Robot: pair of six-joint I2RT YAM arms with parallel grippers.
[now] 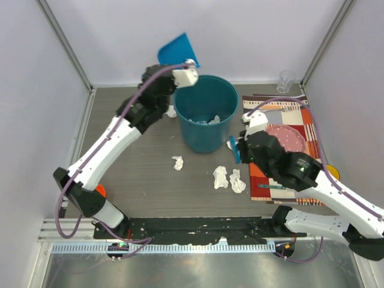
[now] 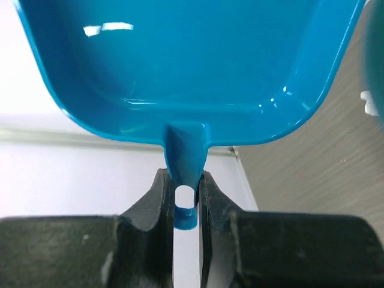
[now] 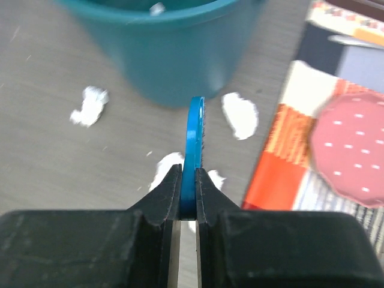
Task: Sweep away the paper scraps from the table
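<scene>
The left gripper [image 2: 186, 186] is clamped on the handle of the blue dustpan [image 2: 180, 66], by the teal bin [image 1: 204, 132]. The right gripper [image 3: 188, 183] is clamped on a blue brush [image 3: 194, 129], near the paper scraps [image 1: 228, 179].

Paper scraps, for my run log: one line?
left gripper: shut on dustpan | right gripper: shut on blue tool | paper scraps: on table, in bin

No readable text, labels or numbers, perhaps too blurred

Bright even light, rt wrist view blurry (bg esp.)
</scene>
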